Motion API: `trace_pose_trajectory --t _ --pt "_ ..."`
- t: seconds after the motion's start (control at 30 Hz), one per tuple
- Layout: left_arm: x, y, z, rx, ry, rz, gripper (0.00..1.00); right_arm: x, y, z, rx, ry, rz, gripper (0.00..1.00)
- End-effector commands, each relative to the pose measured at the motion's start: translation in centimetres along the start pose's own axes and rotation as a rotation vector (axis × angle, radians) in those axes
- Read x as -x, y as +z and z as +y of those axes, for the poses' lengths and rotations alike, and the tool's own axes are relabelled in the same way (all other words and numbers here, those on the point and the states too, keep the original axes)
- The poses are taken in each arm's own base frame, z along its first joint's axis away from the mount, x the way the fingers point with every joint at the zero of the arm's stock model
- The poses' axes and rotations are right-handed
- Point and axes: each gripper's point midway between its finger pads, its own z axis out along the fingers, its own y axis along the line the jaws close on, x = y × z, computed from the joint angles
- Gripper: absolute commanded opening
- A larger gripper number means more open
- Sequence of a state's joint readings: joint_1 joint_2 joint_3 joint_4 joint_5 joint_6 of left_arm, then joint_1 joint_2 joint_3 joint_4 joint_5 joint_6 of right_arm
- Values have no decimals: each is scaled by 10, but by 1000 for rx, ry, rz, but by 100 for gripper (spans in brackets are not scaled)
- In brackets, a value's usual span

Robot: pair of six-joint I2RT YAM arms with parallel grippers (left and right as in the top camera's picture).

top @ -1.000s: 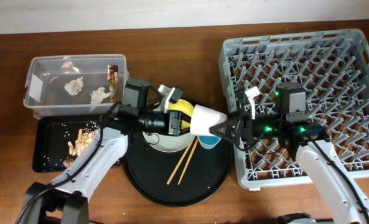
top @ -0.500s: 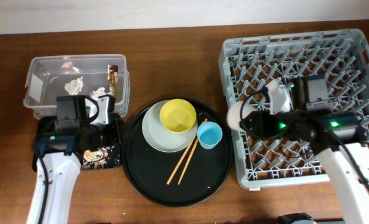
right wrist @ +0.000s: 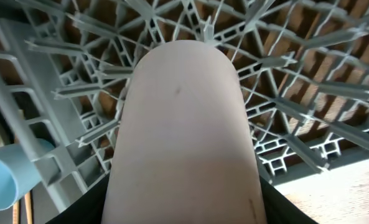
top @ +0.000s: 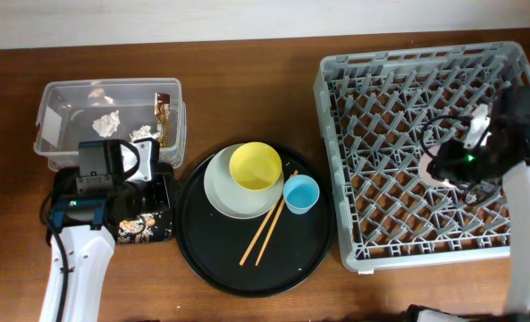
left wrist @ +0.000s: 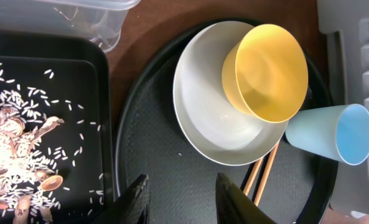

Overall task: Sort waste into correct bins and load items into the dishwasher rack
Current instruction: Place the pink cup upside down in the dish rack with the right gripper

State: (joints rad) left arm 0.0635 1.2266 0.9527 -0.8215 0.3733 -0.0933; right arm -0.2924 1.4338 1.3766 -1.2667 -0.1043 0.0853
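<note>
Overhead, right hand grips pink cup above dishwasher rack.

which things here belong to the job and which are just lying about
Job: dishwasher rack, pink cup, plate, yellow bowl, blue cup, chopsticks, clear tub, shallow black tray, tissue scraps, wrapper, food leftovers.
Lying about: round black tray, table.

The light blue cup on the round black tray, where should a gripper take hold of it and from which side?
Come from above and pinch the rim of the light blue cup, one finger inside, one outside, on the front side. It stands upright, mouth up, and the chopsticks and plate crowd one side and the rack the other, so the front wall looks freest.
</note>
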Motion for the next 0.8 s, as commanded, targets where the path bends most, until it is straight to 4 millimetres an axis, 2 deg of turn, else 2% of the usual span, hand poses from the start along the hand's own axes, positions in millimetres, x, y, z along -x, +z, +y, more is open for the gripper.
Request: trace_pose_trajectory --t 0.0,0.03,0.07,0.13,0.17,0.2,0.23,0.27,0.3,0.67,0.7,0.77 --pt "1 -4 1 8 21 -13 34 5 20 -4 -18 2 65 38" --pt "1 -4 1 8 21 -13 34 4 31 -6 -20 6 105 38" --pt "1 -4 1 8 21 -13 34 4 38 -6 -22 8 126 45" --pt "1 -4 1 8 21 -13 34 4 50 -6 -14 12 158 49" --pt "1 -4 1 8 21 -13 34 5 52 -6 -14 12 162 55" --pt "1 -4 1 9 21 -13 34 5 54 -6 -12 13 166 70" --pt "1 -4 1 9 21 -13 34 4 54 -2 6 15 169 78" --pt "1 -4 1 8 21 -13 34 4 54 2 34 17 171 86" --pt "1 -4 1 8 21 -13 34 4 54 5 48 18 173 89" --pt "0 -4 1 8 20 -10 34 -2 52 6 55 22 195 90" --pt "0 -4 1 8 20 -10 39 -4 49 6 56 22 194 90" --pt "0 -4 -2 -2 24 -10 41 -6 38 7 58 19 170 90"
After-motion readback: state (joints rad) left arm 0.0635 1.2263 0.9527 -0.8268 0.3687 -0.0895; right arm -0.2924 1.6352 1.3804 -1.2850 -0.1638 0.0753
